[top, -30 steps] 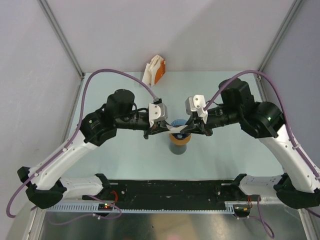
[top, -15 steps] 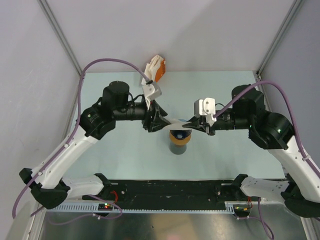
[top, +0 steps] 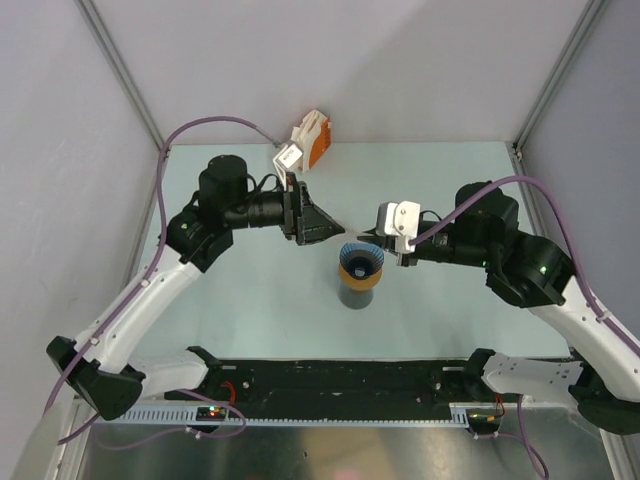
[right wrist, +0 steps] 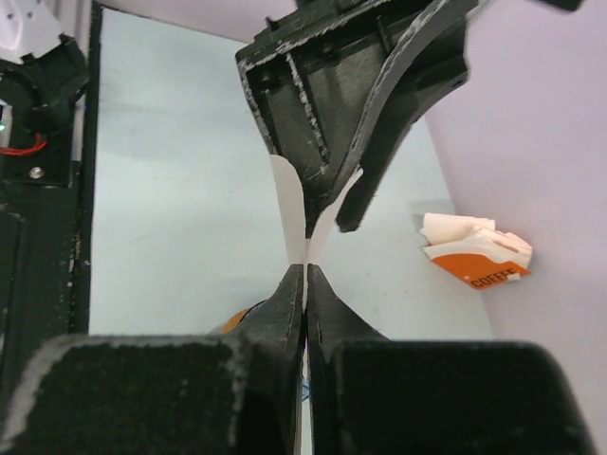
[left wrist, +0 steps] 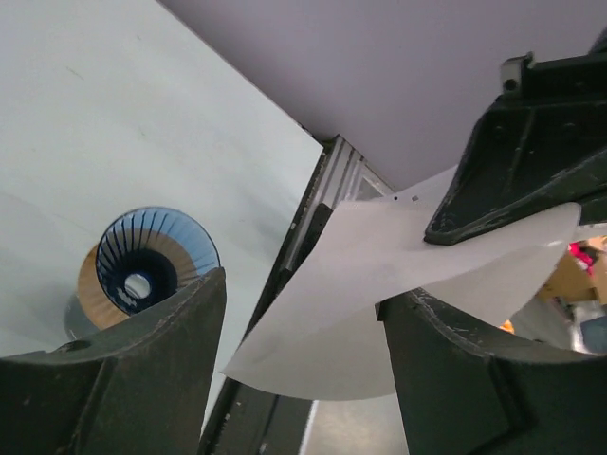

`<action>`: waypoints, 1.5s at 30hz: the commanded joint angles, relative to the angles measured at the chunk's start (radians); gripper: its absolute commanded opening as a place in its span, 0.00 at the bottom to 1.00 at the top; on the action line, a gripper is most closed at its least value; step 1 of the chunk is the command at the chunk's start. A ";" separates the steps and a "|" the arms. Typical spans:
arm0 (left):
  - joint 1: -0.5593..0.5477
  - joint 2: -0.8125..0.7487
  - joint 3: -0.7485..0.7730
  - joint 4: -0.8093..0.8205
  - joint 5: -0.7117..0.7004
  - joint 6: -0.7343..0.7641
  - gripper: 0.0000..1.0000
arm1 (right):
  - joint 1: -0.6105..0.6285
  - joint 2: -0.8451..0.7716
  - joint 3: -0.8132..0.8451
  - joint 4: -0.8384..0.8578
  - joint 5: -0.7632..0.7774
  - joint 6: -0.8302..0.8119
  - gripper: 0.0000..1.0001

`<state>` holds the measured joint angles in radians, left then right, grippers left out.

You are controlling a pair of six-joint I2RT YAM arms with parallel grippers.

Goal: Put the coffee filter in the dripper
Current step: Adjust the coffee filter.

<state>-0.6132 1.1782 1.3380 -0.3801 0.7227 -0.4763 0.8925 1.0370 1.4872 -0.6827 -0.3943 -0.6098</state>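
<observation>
Top external: left claw (top: 325, 226) has let go and moved slightly upward; the dripper (top: 360, 257) at frame centre is now uncovered.
Filter (left wrist: 360, 275): white sheet in the air, not in dripper.
Left claw: released, fingers spread, one inside the filter's opening, the other outside.
Right claw (right wrist: 305, 275): clenched on filter's edge, arm reaching in from the right.

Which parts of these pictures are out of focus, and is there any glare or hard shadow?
Left wrist view: the left gripper's fingers are dark and soft near the lens; the dripper and the coffee filter are sharp. Right wrist view: the right gripper's fingers are only slightly soft, the orange packet behind is legible. Top view: even light, only faint shadows, no glare.
</observation>
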 commanded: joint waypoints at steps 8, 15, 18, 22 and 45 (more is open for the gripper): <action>0.037 -0.012 -0.092 0.164 0.101 -0.227 0.74 | 0.033 -0.022 -0.011 0.118 0.130 -0.064 0.00; 0.087 -0.011 -0.189 0.350 0.144 -0.456 0.83 | 0.060 -0.024 -0.027 0.116 0.154 -0.097 0.00; 0.111 -0.009 -0.211 0.409 0.156 -0.501 0.86 | 0.066 -0.026 -0.029 0.107 0.158 -0.108 0.00; 0.113 -0.010 -0.226 0.437 0.167 -0.529 0.87 | 0.069 -0.022 -0.030 0.103 0.161 -0.117 0.00; 0.077 -0.063 -0.297 0.507 0.187 -0.547 0.52 | 0.069 -0.015 -0.044 0.089 0.130 -0.140 0.00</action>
<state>-0.5308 1.1484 1.0393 0.0734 0.8948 -1.0042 0.9565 1.0374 1.4532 -0.6098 -0.2520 -0.7357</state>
